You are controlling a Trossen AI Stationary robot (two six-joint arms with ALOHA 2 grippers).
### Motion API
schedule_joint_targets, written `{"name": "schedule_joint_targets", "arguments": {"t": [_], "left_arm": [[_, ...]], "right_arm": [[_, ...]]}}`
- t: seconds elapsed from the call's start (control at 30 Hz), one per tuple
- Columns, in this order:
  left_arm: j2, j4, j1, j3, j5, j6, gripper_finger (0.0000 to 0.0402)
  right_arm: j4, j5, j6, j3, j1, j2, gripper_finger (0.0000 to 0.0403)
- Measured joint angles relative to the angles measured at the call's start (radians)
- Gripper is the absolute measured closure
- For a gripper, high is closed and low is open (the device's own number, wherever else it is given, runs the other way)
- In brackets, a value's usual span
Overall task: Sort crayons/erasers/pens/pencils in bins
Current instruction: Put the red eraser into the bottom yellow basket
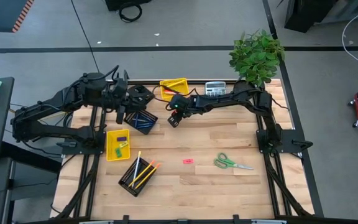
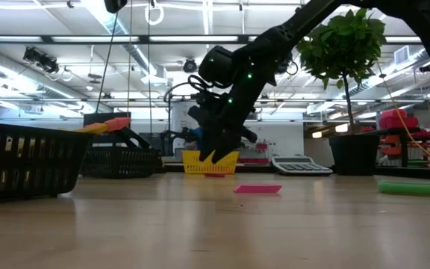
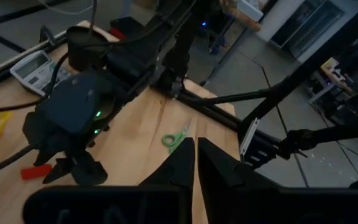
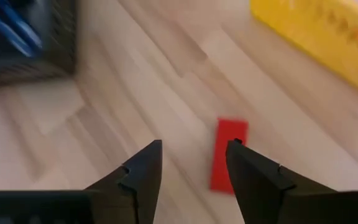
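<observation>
Red eraser (image 4: 229, 154) lies flat, long axis running away from spread right tool (image 4: 192, 165).

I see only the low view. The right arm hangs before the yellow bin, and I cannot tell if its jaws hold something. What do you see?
Observer: Nothing is held. The right gripper has its jaws open just above a red eraser that lies on the table.
Operator: Which bins are near it?
Observer: A yellow bin on one side, a black mesh bin with blue pens on the other.
Operator: And the left arm?
Observer: The left gripper, jaws shut, hangs beside that mesh bin.
</observation>
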Motion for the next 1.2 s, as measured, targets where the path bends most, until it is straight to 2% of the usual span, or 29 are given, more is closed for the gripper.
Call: {"name": "schedule_joint_targets", "arguments": {"t": [0.1,0.3,0.53,0.67,0.93,1.2], "left_arm": [[0.0,-0.021,0.0,0.0,0.0,0.002,0.038],[0.003,-0.027,0.0,0.0,0.0,0.025,0.0391],[0.002,-0.056,0.0,0.0,-0.017,0.025,0.0375],[0.002,-0.055,0.001,0.0,-0.052,0.001,0.0376],[0.002,-0.058,0.0,0.0,-0.053,-0.007,0.0391],[0.002,-0.06,0.001,0.0,-0.054,-0.025,0.0374]], "right_arm": [[0.091,0.0,-0.037,-0.031,0.002,-0.001,0.0219],[0.149,0.024,-0.044,-0.118,-0.008,0.0,0.0219],[0.2,0.013,-0.01,-0.183,-0.015,-0.006,0.0221],[0.223,0.009,-0.013,-0.185,-0.007,-0.005,0.0238],[0.241,0.051,-0.002,-0.186,-0.011,-0.002,0.0294],[0.241,0.048,0.064,-0.186,-0.022,-0.002,0.0321]]}}
